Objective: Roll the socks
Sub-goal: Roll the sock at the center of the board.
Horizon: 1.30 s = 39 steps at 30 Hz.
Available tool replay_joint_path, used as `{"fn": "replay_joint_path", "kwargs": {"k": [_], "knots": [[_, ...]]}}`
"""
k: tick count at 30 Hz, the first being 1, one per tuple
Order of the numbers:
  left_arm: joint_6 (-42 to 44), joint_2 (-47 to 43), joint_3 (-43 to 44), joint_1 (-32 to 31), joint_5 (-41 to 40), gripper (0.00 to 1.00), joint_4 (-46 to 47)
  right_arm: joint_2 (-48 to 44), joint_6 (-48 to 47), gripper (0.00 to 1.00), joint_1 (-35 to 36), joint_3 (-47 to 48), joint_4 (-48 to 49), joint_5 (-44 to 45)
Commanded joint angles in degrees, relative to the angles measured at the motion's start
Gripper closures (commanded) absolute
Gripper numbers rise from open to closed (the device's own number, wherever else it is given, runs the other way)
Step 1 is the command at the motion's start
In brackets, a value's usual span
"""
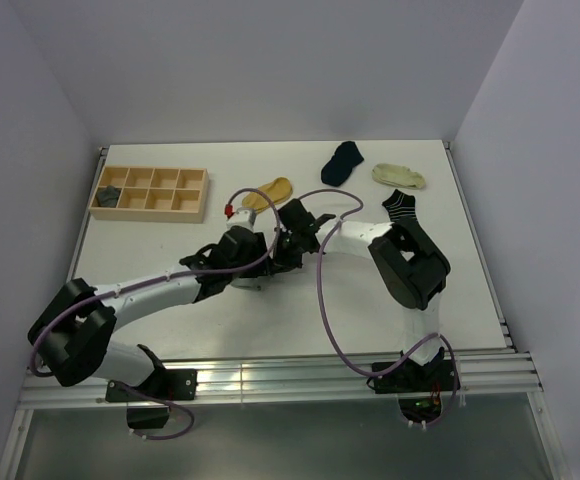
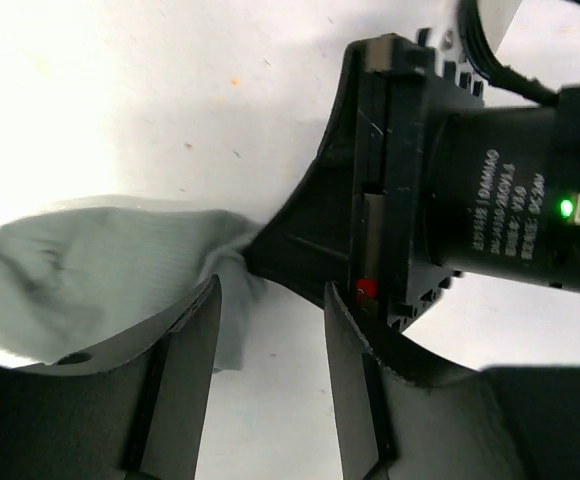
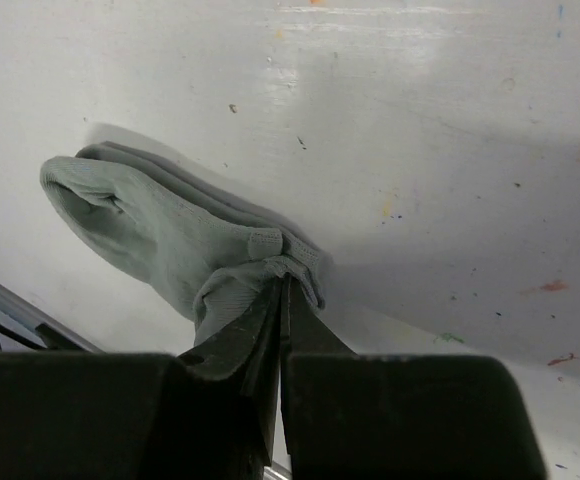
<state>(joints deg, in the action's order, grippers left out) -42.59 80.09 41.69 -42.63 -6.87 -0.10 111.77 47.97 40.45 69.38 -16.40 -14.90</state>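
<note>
White tabletop, pale walls all round, and the light grey sock (image 3: 160, 235) sits bunched up near the middle of it. Right fingers (image 3: 282, 300) are pressed together on just a thin bit of its cuff, left fingers (image 2: 210, 330) are spread and gripping nothing, sock edge right beside one. My worry: that small pinch slips and the fold springs open, or the crowded wrists bump

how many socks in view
6: navy sock, cream sock, striped sock, mustard sock at the back; dark grey sock in tray; light grey sock in right hand; arms may hide more.
</note>
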Motion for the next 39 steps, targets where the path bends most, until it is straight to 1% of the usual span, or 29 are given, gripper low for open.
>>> {"fn": "replay_joint_path", "kwargs": {"k": [1,3,7,9,11,13,15,25,39], "knots": [[8.39,1.02,4.09,-8.85,-15.07,0.49,-6.58,2.40,-1.38,0.94,-0.37,0.31,-4.78,3.74],[10.06,3.13,4.97,-12.72,-19.99,0.49,-7.19,2.49,-1.38,0.94,-0.37,0.40,-4.69,3.47],[12.70,6.03,5.59,-16.51,-25.62,0.50,-7.37,2.84,-1.65,0.94,-0.37,0.57,-4.95,3.03],[12.44,5.34,4.55,-19.15,-27.83,0.53,-6.85,3.02,-1.73,0.94,-0.37,0.75,-5.22,2.94],[12.01,2.01,2.79,-20.99,-28.02,0.54,-3.96,3.19,-1.73,0.94,-0.37,1.10,-5.48,2.94],[11.83,-1.33,-0.20,-21.09,-27.06,0.54,-1.06,3.28,-1.82,0.94,-0.37,1.19,-5.48,2.94],[12.18,-1.70,-1.00,-21.09,-27.40,0.53,-0.87,3.37,-1.82,0.94,-0.37,1.28,-5.48,2.86],[18.85,4.10,0.58,-21.09,-28.28,0.50,1.50,3.90,-1.38,0.94,-0.46,0.66,-4.95,1.71],[20.70,13.85,1.29,-21.18,-32.59,0.51,3.53,3.81,-0.94,0.94,-0.46,0.14,-4.43,0.75]]}}
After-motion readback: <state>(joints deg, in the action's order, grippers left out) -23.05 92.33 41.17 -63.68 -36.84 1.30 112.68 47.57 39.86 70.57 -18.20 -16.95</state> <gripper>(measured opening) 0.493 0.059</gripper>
